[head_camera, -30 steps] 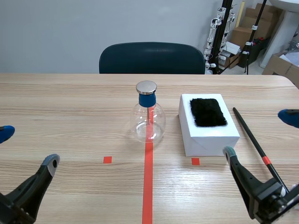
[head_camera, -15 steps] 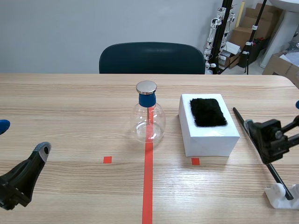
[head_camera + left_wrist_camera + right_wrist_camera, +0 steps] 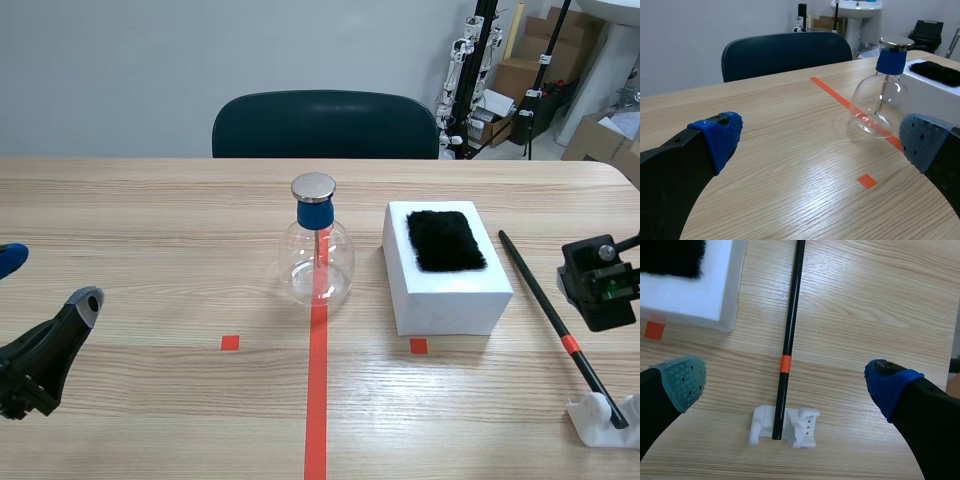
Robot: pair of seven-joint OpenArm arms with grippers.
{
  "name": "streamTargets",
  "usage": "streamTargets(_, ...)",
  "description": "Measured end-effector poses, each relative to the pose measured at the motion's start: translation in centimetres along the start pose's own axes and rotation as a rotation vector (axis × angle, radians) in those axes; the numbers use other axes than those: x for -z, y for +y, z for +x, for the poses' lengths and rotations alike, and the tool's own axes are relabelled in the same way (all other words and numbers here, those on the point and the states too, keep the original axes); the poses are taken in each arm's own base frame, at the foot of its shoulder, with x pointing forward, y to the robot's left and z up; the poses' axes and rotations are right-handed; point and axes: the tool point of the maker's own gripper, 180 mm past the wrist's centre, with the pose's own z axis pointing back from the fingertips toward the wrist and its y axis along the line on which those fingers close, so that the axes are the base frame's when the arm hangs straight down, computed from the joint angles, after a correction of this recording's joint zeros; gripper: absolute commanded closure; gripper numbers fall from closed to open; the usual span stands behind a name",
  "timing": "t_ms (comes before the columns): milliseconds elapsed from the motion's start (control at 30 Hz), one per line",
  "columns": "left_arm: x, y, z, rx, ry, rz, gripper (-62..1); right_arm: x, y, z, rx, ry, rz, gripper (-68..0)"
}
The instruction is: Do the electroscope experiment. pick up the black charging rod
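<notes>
- The black charging rod (image 3: 790, 315) is seen lying flat on the wooden table (image 3: 150, 220), just beside the white box (image 3: 445, 290) on that box's right. Its near end is seated in a small white cradle (image 3: 785, 427), and an orange band (image 3: 785, 363) is carried a little ahead of that end.
- The right gripper (image 3: 785, 382) is held above the rod with its jaws spread wide. In the right wrist view the rod is framed between the two pads, which are set across its length.
- The left gripper (image 3: 822, 137) is likewise spread wide and holds nothing. It is moving well above the table at the left, well apart from the electroscope flask (image 3: 318, 255).
- A straight descent is judged best, with the pads closed squarely on the thin shaft. A grip near the orange band would probably keep the long free end from tipping too much.
- The rod should be lifted straight up out of the cradle first. If it is dragged sideways, the cradle may be pulled along or tipped.
- On the inner side, little room is left between rod and box wall, so that finger should be lowered with care. The black fur pad (image 3: 445, 240) on top of the box should not be brushed.
- On the outer side, bare tabletop is available, but the table's right edge is near.
- Once raised, the rod's far end must be kept from swinging into the flask.
</notes>
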Motion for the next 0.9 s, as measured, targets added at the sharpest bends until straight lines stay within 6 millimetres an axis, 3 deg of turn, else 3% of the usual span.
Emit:
streamTargets(133,0.6,-1.7,-0.6,0.017,0.010,-0.097,-62.3,0.6,-1.1,0.6,0.021,0.000,-0.020,-67.9)
streamTargets(333,1.0,-3.0,-0.7,0.045,-0.011,-0.167,-62.3,3.6,-3.4,-3.1,0.140,0.136,-0.055,-67.9)
streamTargets(467,0.8,-3.8,-1.6,0.071,0.009,-0.222,-62.3,4.4,-3.0,-5.2,0.199,0.237,-0.039,-67.9)
streamTargets(700,-0.1,-3.3,-2.3,0.040,-0.021,-0.213,-62.3,4.5,-3.0,-5.0,0.205,0.314,-0.034,-67.9)
streamTargets(900,-0.5,-3.3,-3.4,0.027,-0.013,-0.216,-62.3,5.2,-0.2,-6.6,0.040,0.468,0.071,-67.9)
